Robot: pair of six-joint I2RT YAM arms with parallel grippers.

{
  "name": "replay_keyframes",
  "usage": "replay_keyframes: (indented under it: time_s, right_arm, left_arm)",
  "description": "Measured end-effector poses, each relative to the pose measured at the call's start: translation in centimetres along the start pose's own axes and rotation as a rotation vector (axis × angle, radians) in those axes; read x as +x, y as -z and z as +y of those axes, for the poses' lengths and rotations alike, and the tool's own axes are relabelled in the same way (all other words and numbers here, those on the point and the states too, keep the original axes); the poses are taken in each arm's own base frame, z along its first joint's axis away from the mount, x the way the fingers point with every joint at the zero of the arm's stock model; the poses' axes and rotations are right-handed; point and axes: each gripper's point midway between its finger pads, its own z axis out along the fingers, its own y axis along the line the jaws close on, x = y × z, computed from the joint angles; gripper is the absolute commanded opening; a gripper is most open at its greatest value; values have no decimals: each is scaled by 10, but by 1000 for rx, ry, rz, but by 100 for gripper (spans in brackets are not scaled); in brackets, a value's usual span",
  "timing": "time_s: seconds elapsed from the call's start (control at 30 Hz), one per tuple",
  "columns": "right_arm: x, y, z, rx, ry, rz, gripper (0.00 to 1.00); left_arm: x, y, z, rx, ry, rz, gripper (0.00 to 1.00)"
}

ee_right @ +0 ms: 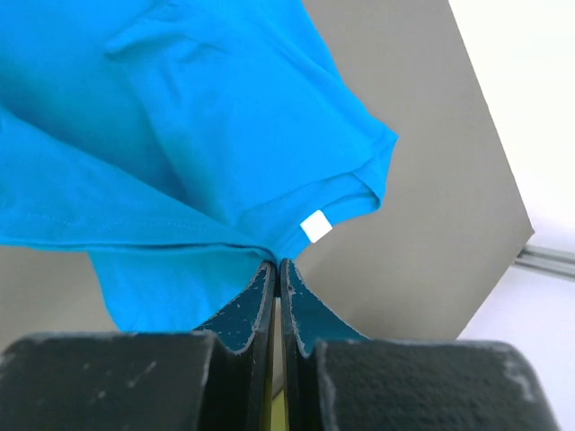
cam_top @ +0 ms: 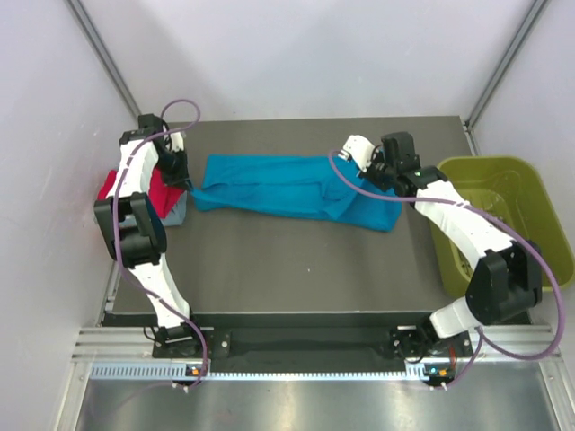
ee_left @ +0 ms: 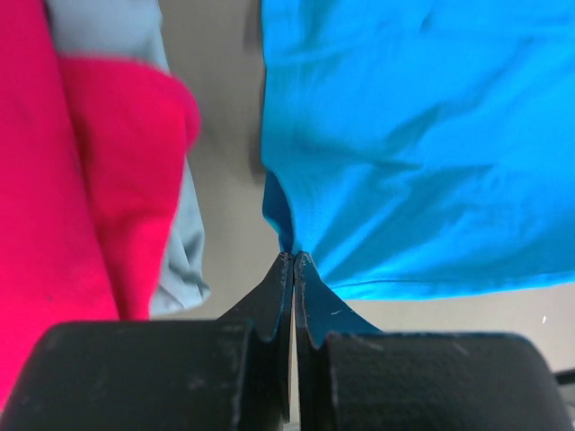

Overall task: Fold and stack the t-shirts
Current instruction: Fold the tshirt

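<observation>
Now: left gripper [ee_left: 294,256] pinched tight on the teal-blue t-shirt [cam_top: 287,184] at its left end | right gripper [ee_right: 275,265] clamped on its right end (white tag [ee_right: 315,226] just beside the tips) | shirt stretched across the table [cam_top: 296,278] between them | folded magenta-red shirt [ee_left: 54,180] over grey shirt [ee_left: 184,242], largely hidden under left arm [cam_top: 135,171] from above | olive-green bin [cam_top: 530,193] partly behind right arm [cam_top: 458,220].

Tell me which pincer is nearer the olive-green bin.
Right. The right pincer grips the teal t-shirt at its end beside the olive-green bin; the left pincer grips the opposite end, beside the folded magenta t-shirt.
</observation>
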Motion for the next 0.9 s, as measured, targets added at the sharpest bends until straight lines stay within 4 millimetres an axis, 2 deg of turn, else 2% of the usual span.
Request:
replay_keyframes:
  time_s: [0.23, 0.47, 0.67, 0.9]
  right_arm:
    - [3, -21, -32, 46, -35, 22, 0]
    - [-1, -48, -56, 71, -51, 32, 0]
    - [2, -73, -64, 65, -57, 55, 0]
    - [7, -89, -71, 73, -64, 78, 0]
  left_arm:
    - [-30, -6, -3, 13, -19, -43, 0]
    - [-57, -34, -9, 25, -52, -53, 0]
    - [-77, -62, -18, 27, -95, -65, 0]
    - [-86, -68, -20, 1, -113, -83, 0]
